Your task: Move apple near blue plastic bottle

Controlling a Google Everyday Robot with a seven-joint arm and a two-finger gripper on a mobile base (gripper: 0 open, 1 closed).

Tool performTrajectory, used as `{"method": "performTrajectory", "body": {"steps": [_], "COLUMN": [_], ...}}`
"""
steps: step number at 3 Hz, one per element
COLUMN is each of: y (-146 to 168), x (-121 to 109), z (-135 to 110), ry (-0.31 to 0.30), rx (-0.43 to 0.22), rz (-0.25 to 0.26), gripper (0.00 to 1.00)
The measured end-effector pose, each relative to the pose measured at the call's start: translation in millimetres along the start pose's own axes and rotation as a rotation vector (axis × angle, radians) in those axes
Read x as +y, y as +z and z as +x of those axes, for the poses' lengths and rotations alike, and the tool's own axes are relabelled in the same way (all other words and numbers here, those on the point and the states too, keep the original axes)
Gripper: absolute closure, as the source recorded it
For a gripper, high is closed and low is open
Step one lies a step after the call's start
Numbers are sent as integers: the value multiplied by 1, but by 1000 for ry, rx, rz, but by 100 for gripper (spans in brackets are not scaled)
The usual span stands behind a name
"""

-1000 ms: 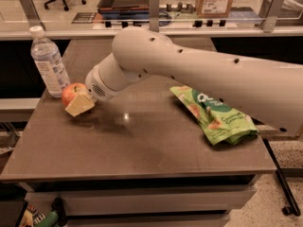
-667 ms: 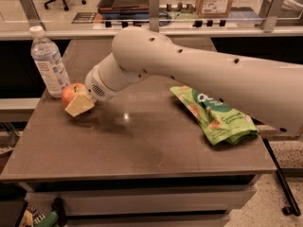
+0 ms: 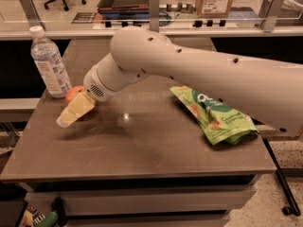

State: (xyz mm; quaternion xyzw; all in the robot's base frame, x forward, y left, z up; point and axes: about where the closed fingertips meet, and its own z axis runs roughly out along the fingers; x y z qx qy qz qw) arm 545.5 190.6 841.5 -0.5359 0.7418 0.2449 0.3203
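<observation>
Gripper [image 3: 67,118] has shifted slightly down-left, partly clear of the apple [image 3: 71,92]; it is now fully open. Apple sits just beside bottle [image 3: 49,63]: placement apparently complete.

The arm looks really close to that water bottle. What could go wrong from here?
1. The gripper is right at the apple, which lies just beside the tall, upright blue plastic bottle. A sideways nudge might tip the bottle.
2. The apple is round and sits near the left edge of the table, so a bump could roll it off.
3. The gripper hides most of the apple, so I cannot tell whether they are touching.
</observation>
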Motion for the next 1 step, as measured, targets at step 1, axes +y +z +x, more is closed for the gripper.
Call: {"method": "performTrajectory", "body": {"steps": [1], "y": [0], "x": [0], "z": [0], "ry": [0], "rx": [0], "rz": [0], "gripper": [0]}}
